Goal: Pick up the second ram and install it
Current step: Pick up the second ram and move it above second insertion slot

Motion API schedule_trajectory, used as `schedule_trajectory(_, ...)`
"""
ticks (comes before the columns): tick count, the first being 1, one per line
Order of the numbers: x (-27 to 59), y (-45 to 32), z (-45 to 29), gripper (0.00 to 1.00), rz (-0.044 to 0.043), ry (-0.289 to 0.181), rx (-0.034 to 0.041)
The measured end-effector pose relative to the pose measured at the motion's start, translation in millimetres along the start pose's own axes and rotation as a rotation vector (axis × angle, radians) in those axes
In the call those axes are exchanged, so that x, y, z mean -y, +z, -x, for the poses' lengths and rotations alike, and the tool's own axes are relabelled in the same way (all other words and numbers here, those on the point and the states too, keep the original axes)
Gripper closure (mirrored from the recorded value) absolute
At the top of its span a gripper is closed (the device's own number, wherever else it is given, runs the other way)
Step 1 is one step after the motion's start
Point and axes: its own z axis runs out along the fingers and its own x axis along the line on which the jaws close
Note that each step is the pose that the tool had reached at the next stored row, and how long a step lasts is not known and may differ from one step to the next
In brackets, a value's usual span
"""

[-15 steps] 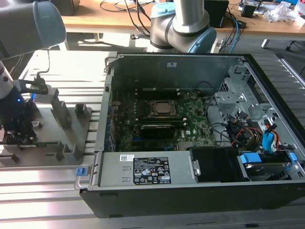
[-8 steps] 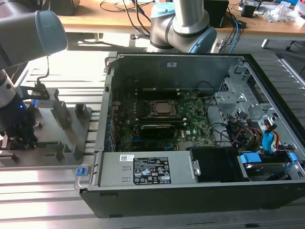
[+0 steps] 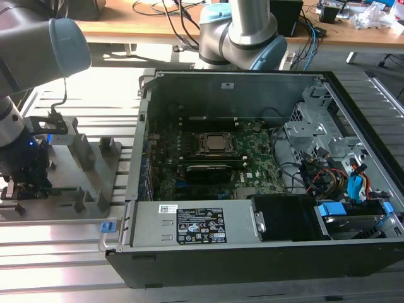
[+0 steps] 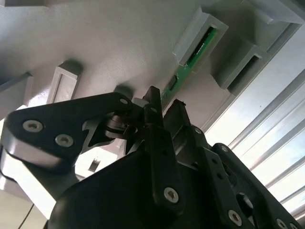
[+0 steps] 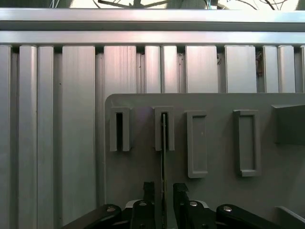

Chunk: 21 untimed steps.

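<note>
The second ram (image 5: pixel 163 138) is a thin green stick standing on edge in a slotted holder on the grey fixture plate (image 5: pixel 214 105). Its green board (image 4: pixel 196 50) runs from the holder toward the fingers in the second wrist view. My gripper (image 5: pixel 164 191) is low over the plate and straddles the stick's near end, with one black finger (image 5: pixel 148 190) on each side and a small gap to the board. The jaws are open and do not clamp it. In the exterior view the gripper (image 3: pixel 26 186) sits at the left, over the plate (image 3: pixel 69 202) and outside the computer.
An open computer case (image 3: pixel 252 265) takes up the middle and right of the exterior view, with the square CPU socket (image 3: pixel 216 144) and a black oblong module (image 3: pixel 208 170) on its motherboard. Empty holders (image 5: pixel 198 143) stand beside the stick. Ribbed aluminium table (image 5: pixel 47 119) surrounds the plate.
</note>
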Motion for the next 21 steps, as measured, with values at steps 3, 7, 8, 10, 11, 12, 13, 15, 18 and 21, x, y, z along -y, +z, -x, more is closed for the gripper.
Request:
schedule_trajectory(3, 0.0, 0.2, -0.1, 0.70, -0.0213, -0.001, -0.0002)
schedule_trajectory(7, -0.8, 0.3, 0.2, 0.70, -0.0232, 0.000, -0.0085)
schedule_trajectory(8, -1.8, 0.4, 0.0, 0.70, -0.0248, 0.000, -0.0191)
schedule_trajectory(10, -2.4, 0.5, 0.0, 0.70, -0.0258, 0.000, -0.0206)
schedule_trajectory(11, -2.7, 0.7, 0.0, 0.70, -0.0259, 0.000, -0.0206)
schedule_trajectory(12, -3.2, 1.0, 0.1, 0.70, -0.0258, 0.000, -0.0199)
schedule_trajectory(13, -3.7, 1.3, 0.3, 0.70, -0.0256, 0.000, -0.0179)
schedule_trajectory(15, -4.8, 2.4, 3.7, 0.70, -0.0258, 0.000, -0.0167)
schedule_trajectory(18, -8.5, 3.3, 5.2, 0.70, -0.0267, 0.000, -0.0169)
schedule_trajectory(21, -8.6, 3.5, 5.3, 0.71, -0.0267, 0.000, -0.0169)
